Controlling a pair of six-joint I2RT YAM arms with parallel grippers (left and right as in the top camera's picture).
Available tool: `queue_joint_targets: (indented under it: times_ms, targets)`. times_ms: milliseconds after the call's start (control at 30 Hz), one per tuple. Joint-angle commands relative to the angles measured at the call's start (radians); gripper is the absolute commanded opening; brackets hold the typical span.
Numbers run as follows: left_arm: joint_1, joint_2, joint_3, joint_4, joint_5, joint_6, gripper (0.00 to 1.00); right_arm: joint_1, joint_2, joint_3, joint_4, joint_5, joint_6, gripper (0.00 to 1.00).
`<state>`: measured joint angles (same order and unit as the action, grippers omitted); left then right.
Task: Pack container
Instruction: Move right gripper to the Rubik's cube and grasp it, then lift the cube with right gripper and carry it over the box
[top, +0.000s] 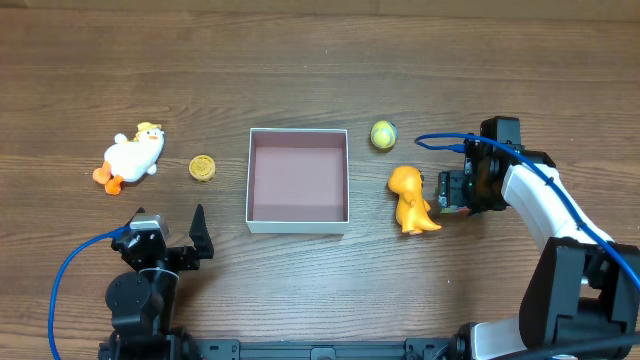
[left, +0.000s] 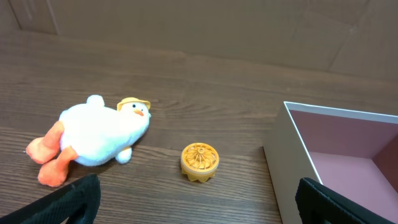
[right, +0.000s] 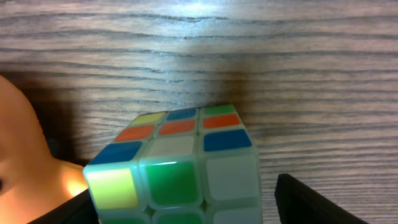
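Observation:
The container (top: 298, 182), a square white-walled box with a pinkish inside, stands mid-table and holds nothing; its near wall also shows in the left wrist view (left: 287, 171). My right gripper (top: 452, 190) is open around a coloured puzzle cube (right: 180, 168) resting on the table, with a gap between the cube and the right finger. An orange dinosaur toy (top: 410, 198) lies just left of the cube and shows at the edge of the right wrist view (right: 25, 143). My left gripper (top: 172, 238) is open and empty near the front edge, fingers wide in its wrist view (left: 202, 208).
A white plush duck (top: 132, 155) with orange feet lies at the left (left: 99, 137). A small yellow round toy (top: 203, 168) sits between the duck and the box (left: 199, 162). A yellow-green ball (top: 383, 134) lies right of the box's far corner.

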<state>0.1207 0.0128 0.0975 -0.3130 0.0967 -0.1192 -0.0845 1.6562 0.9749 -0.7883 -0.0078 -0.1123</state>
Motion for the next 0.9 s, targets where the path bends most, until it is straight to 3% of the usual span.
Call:
queue_joint_targets:
  times_ms: [0,333,633,867]
  targets:
    - [0.011,-0.008,-0.003,0.003,0.000,0.023,1.00,-0.001,0.007,-0.003,0.018,0.012,0.039,0.77]
    - [0.011,-0.008,-0.003,0.003,0.000,0.023,1.00,-0.001,0.007,-0.002,0.044,-0.069,0.039,0.46]
    - [0.011,-0.008,-0.003,0.003,0.000,0.023,1.00,-0.001,0.006,0.045,0.042,-0.076,0.039,0.42]
    - [0.011,-0.008,-0.003,0.003,0.000,0.023,1.00,-0.001,0.006,0.191,-0.021,-0.076,0.039,0.41]
